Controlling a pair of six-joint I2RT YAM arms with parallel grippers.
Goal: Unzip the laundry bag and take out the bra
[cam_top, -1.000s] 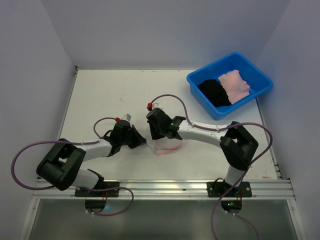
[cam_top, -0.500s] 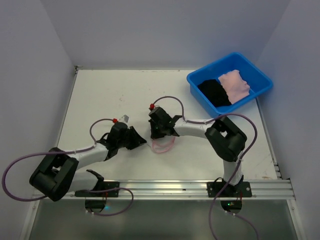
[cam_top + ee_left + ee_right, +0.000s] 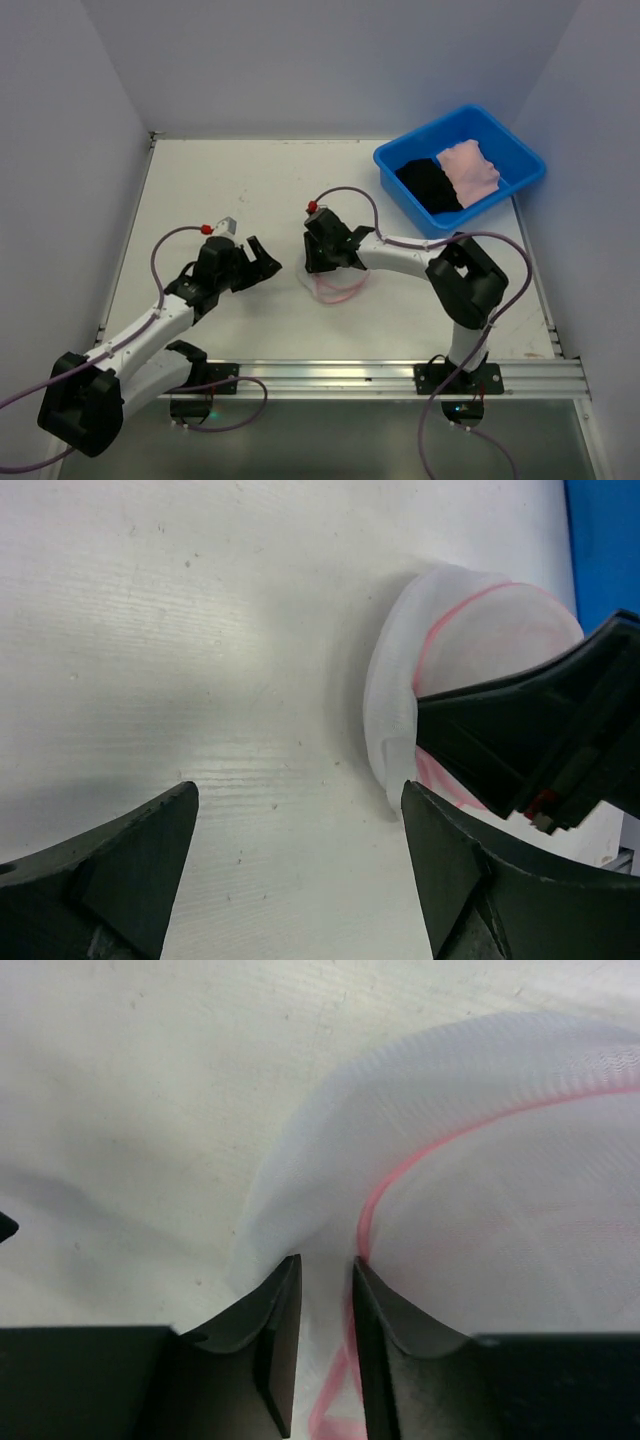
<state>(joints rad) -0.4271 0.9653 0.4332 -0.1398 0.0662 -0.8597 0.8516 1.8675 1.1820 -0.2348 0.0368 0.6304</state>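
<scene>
The laundry bag [image 3: 336,286] lies mid-table, a small round white mesh pouch with pink trim; it also shows in the left wrist view [image 3: 480,630] and in the right wrist view [image 3: 500,1160]. My right gripper [image 3: 327,267] points down at its upper left edge. Its jaws [image 3: 326,1265] stand a narrow gap apart, with a fold of white mesh and the pink trim between them. My left gripper [image 3: 258,263] stands wide open to the left of the bag, a short gap away. Only bare table lies between its fingers [image 3: 298,795]. The bra is hidden.
A blue tub [image 3: 470,216] at the back right holds a black garment [image 3: 428,185] and a pink one [image 3: 468,170]. The right gripper's black body [image 3: 540,740] lies over the bag in the left wrist view. Grey walls close the table on three sides.
My left gripper has opened wide and drawn back to the left, away from the bag. My right gripper's jaws have parted slightly while staying at the bag's edge.
</scene>
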